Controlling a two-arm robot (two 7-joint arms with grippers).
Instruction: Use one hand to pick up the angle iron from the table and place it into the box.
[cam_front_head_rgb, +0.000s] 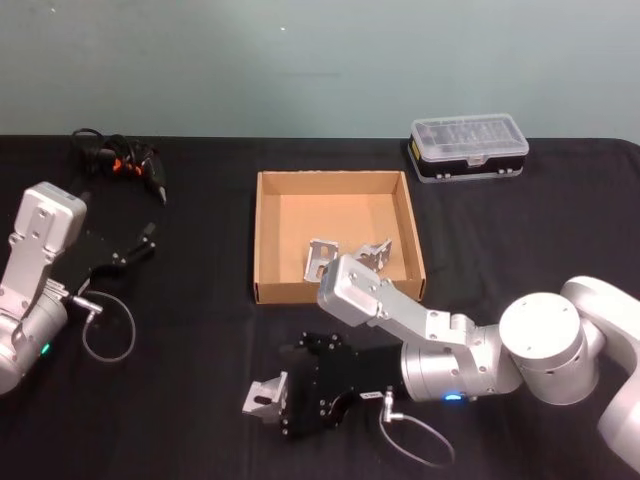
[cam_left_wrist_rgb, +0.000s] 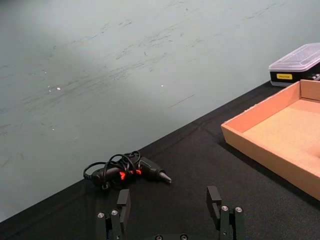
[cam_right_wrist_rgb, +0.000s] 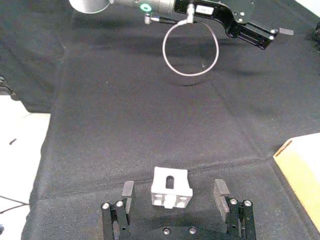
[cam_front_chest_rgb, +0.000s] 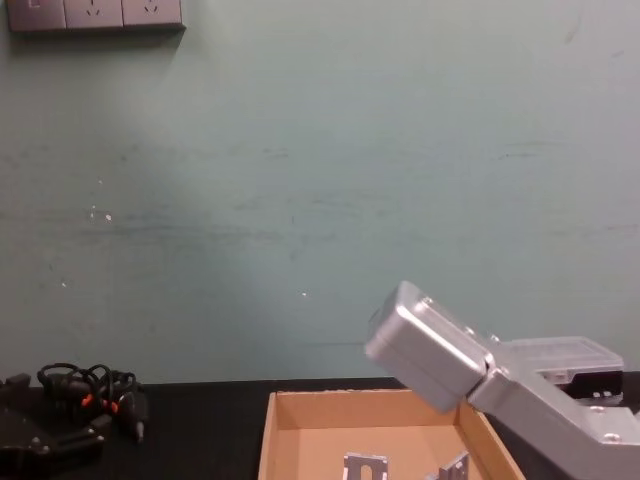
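Head view: the box (cam_front_head_rgb: 267, 235) sits at mid-table, open side up, on the black table (cam_front_head_rgb: 200, 330). The right arm reaches across in front of the box's near wall, and the right gripper (cam_front_head_rgb: 285, 402) lies low over the table, near that wall and towards the box's left corner. The angle iron (cam_front_head_rgb: 262, 394) rests on the table at the gripper's tip, outside the box. Right wrist view: the right gripper (cam_right_wrist_rgb: 173, 190) has its claw released; the fingers (cam_right_wrist_rgb: 127, 191) stand on either side of the angle iron (cam_right_wrist_rgb: 171, 186) with a gap visible at each side and no contact. Inside the box, against its near wall, a second iron (cam_front_head_rgb: 320, 258) and a third iron (cam_front_head_rgb: 376, 254) stand side by side; the chest view shows both upright on the box floor. The left arm is parked well to the left of the box, with the left gripper (cam_front_head_rgb: 148, 243) close above the table. Left wrist view: the left gripper (cam_left_wrist_rgb: 169, 200) is spread wide and empty, with the box (cam_left_wrist_rgb: 260, 132) well off to one side. A black case (cam_front_head_rgb: 468, 147) with a clear lid lies beyond the box's far right corner. A bundle of cables (cam_front_head_rgb: 115, 160) with orange marks lies beyond the box's far left corner, well apart from it.
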